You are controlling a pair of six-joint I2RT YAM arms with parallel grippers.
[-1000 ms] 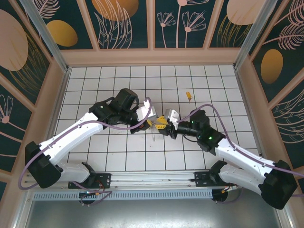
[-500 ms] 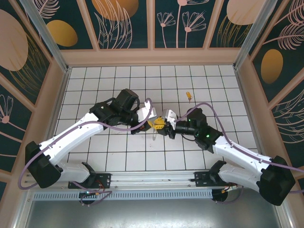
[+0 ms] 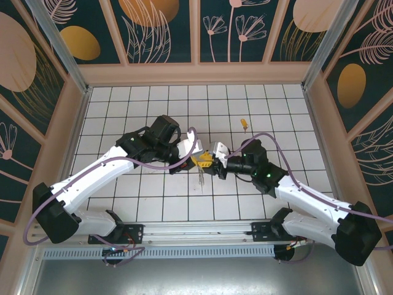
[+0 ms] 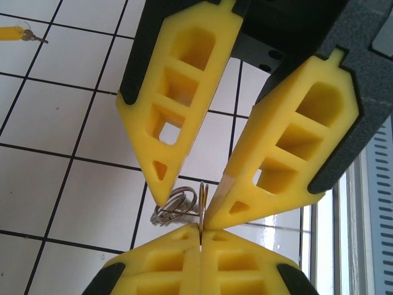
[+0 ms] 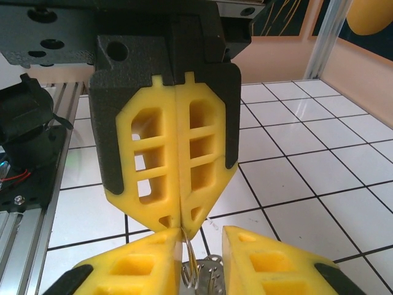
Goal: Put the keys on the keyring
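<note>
The keyring [image 4: 174,207] pinched, the key [image 3: 244,125] loose beyond it
The left gripper [image 4: 201,230] is pressed together on the keyring's edge; the right gripper [image 5: 198,232] is spread, tips either side of it. The key lies on the table [image 3: 159,203] beyond the keyring, on the right arm's side, nearer that arm.
</note>
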